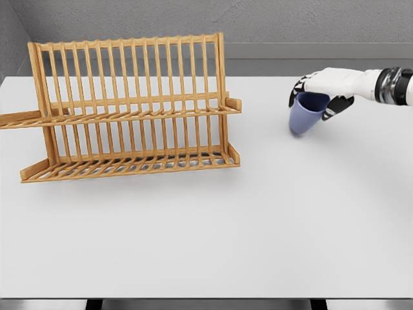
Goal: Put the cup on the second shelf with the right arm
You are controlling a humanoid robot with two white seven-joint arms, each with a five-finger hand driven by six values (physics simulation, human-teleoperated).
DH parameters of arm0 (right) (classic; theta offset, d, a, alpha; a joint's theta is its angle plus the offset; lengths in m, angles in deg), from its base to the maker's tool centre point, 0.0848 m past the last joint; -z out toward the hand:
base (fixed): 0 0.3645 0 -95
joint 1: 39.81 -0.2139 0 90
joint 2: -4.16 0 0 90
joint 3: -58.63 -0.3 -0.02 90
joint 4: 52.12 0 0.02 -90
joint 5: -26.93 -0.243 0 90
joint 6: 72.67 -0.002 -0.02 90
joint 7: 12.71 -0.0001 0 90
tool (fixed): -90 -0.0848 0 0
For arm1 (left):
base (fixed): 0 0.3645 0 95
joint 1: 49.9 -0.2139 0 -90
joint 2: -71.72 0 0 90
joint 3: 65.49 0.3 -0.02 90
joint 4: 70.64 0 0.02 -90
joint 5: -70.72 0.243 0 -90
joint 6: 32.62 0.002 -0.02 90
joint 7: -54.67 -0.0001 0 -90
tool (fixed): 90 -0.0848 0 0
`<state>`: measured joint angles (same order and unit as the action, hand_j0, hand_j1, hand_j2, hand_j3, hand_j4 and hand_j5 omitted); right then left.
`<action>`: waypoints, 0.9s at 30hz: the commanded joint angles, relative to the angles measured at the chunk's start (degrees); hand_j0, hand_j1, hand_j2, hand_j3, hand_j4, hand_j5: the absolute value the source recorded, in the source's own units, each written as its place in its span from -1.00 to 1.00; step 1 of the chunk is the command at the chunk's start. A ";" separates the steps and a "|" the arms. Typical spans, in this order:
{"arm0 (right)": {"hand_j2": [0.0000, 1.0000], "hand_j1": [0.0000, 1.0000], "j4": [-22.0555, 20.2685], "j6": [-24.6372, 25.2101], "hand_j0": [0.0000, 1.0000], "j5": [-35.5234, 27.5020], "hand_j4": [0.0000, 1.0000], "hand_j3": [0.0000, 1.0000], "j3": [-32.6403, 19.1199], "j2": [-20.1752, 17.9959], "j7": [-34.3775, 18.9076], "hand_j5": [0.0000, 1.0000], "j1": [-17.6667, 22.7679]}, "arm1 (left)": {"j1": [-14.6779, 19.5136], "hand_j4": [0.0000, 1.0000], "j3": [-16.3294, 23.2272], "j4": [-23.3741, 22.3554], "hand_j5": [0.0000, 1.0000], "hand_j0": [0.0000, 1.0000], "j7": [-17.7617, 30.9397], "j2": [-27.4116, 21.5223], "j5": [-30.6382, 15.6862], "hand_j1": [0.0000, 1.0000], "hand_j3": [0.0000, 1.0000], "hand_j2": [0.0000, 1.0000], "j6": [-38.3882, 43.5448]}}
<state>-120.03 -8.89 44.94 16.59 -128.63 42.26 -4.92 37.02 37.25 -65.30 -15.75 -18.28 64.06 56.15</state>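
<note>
Blue cup [306, 114] gripped in my right hand [324, 90], tilted, well right of the wooden dish rack [132, 106] — I'd level it, then carry it leftward to the rack's upper tier — gently.

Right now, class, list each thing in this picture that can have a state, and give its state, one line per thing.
Cup: blue, tilted, gripped at its rim, not yet on any shelf.
Right hand: fingers closed around the cup, right of the rack.
Dish rack: wooden, standing upright on the table, both shelves empty.
Table: white, holding the rack.
Left hand: not in view.
</note>
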 commanded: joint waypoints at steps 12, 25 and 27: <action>0.21 0.21 -6.00 0.38 0.21 -0.17 0.21 0.21 -3.13 -0.37 0.03 0.21 -2.02 | 0.00 1.00 0.01 -0.07 1.00 1.00 0.02 0.00 -0.03 1.00 1.00 1.00 0.00; 0.21 0.21 -16.37 0.12 0.21 0.01 0.21 0.21 -9.81 -1.33 0.03 0.21 -1.76 | 0.00 1.00 0.01 0.01 1.00 1.00 0.02 0.00 -0.03 1.00 1.00 1.00 0.00; 0.21 0.21 -18.83 0.12 0.21 0.01 0.21 0.21 -9.81 -1.33 0.03 0.21 -1.76 | 0.00 1.00 0.01 0.01 1.00 1.00 0.02 0.00 -0.03 1.00 1.00 1.00 0.00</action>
<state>-136.70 -8.92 45.23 7.17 -129.83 42.24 -6.50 37.02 37.25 -65.30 -15.75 -18.28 64.06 56.15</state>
